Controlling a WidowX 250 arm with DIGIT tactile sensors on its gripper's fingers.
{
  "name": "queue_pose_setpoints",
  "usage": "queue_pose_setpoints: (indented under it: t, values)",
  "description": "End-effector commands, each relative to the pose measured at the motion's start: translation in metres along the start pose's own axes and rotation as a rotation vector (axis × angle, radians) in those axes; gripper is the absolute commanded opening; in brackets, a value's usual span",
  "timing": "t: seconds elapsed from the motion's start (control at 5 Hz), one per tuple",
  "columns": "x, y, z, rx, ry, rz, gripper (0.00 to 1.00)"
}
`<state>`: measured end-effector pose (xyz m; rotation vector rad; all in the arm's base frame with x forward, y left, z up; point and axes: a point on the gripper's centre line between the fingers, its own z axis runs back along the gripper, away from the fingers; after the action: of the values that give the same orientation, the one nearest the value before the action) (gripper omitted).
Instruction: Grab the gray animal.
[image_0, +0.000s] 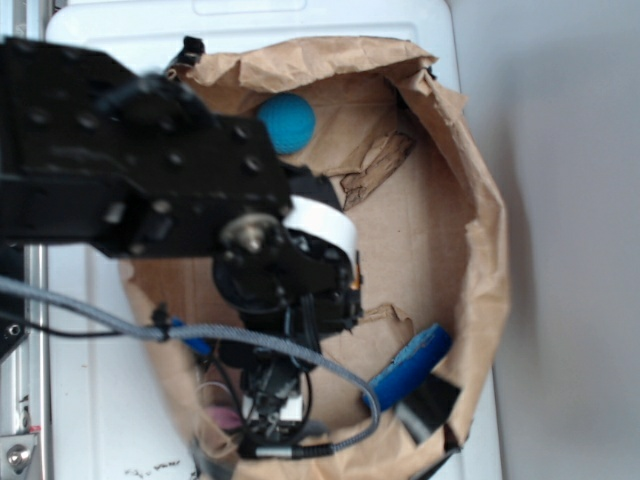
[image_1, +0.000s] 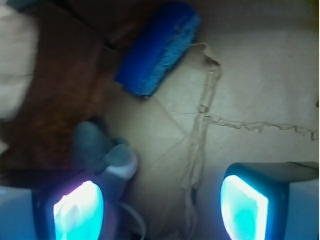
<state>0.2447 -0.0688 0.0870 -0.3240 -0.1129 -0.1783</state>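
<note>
The gray animal (image_1: 100, 147) is a small soft gray toy lying on the brown paper. In the wrist view it sits just ahead of my left fingertip (image_1: 79, 212), at the inner edge of the gap. My gripper (image_1: 162, 212) is open, its jaws wide apart with bare paper between them. In the exterior view my gripper (image_0: 272, 400) points down at the near left of the bag. Only a pink patch of the animal (image_0: 218, 415) shows beside it; the arm hides the other parts.
A crumpled brown paper bag (image_0: 480, 250) lines the bin and its walls rise all round. A teal-blue ball (image_0: 287, 122) lies at the far side. A long blue sponge block (image_0: 410, 362) (image_1: 159, 47) lies near the right of my gripper. A gray cable (image_0: 250, 340) crosses the arm.
</note>
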Motion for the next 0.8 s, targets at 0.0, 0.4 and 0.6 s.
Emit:
queue_pose_setpoints:
  t: [0.0,0.4,0.6]
  values:
    - [0.021,-0.016,-0.011,-0.071,0.005,-0.088,1.0]
    - [0.026,-0.026,0.011,-0.247,0.034,-0.16,1.0]
    - [0.034,-0.019,0.006,-0.228,0.044,-0.159,1.0]
